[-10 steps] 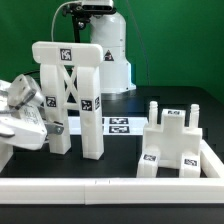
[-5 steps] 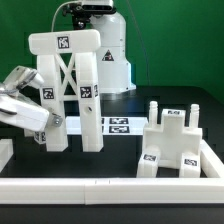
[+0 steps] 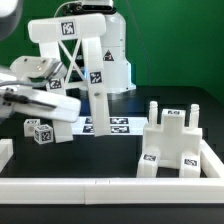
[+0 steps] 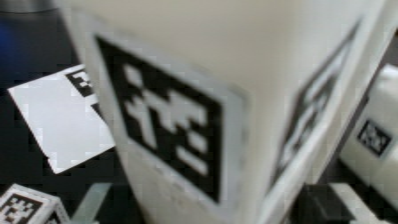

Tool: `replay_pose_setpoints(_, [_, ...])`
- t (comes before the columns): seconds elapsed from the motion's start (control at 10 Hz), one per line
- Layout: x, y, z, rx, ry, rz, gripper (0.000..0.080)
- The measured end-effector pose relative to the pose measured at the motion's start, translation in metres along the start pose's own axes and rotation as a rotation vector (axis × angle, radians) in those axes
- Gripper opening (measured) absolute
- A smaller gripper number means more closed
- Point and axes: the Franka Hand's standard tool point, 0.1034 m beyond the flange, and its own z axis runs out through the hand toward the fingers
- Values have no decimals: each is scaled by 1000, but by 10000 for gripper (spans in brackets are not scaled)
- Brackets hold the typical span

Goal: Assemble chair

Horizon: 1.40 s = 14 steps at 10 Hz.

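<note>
A plain white rail (image 3: 110, 186) edges the front of the black bench (image 3: 215, 105). Behind it, at the exterior view's right, stands one blocky white pegged chair part (image 3: 175, 142), matte plastic with upright pegs on top; three black-and-white square tags show on it. None carries readable writing. At the left, the second part, a tall chair frame (image 3: 98, 90) with two crossed braces, hangs tilted off the bench. The pincer (image 3: 48, 103) is clamped on one of its posts, whose big tag fills the wrist view. Farther back lies the flat marker board (image 3: 120, 125).
</note>
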Motion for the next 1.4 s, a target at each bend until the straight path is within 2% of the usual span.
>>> replay_pose_setpoints(0.1, [-1, -3, 2, -81, 20, -8, 396])
replay_pose_setpoints(0.3, [1, -5, 9, -200, 25, 6, 396])
replay_pose_setpoints(0.4, [-1, -4, 10, -268, 18, -28, 396])
replay_pose_setpoints(0.5, [-3, -4, 9, -372, 10, -83, 396])
replay_pose_setpoints(0.6, [-3, -8, 8, -375, -1, -175, 396])
replay_pose_setpoints(0.8, [3, 8, -1, -349, -19, -247, 396])
replay_pose_setpoints(1.0, [10, 5, -5, -354, 27, -267, 396])
replay_pose_setpoints(1.1, [13, 11, -7, -348, 26, -288, 396])
replay_pose_setpoints(1.2, [22, 14, -11, -351, 60, -337, 396])
replay_pose_setpoints(1.3, [26, 13, -30, -367, 171, -412, 396])
replay_pose_setpoints(1.4, [8, 10, -49, -380, 269, -499, 396])
